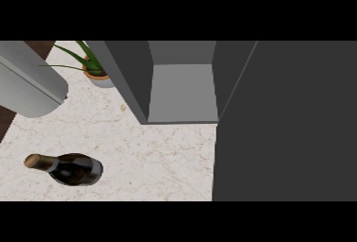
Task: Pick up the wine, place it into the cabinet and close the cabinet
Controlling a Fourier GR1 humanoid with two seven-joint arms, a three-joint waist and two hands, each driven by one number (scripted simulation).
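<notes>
The wine bottle (pixel 72 169), dark glass with a tan cork top, stands on the pale marble counter (pixel 153 156) at the lower left. Behind it the dark grey cabinet (pixel 182 90) is open, and its lighter inner shelf shows with nothing on it. The cabinet's door (pixel 286 123) hangs open and fills the right side of the view as a large dark panel. A grey object stands in the upper left corner, far from the bottle; no hand shows on it. Neither hand appears anywhere in the view.
A potted green plant (pixel 94 70) stands on the counter just left of the cabinet, behind the grey object's end. The counter's left edge runs along a dark brown strip (pixel 5 120).
</notes>
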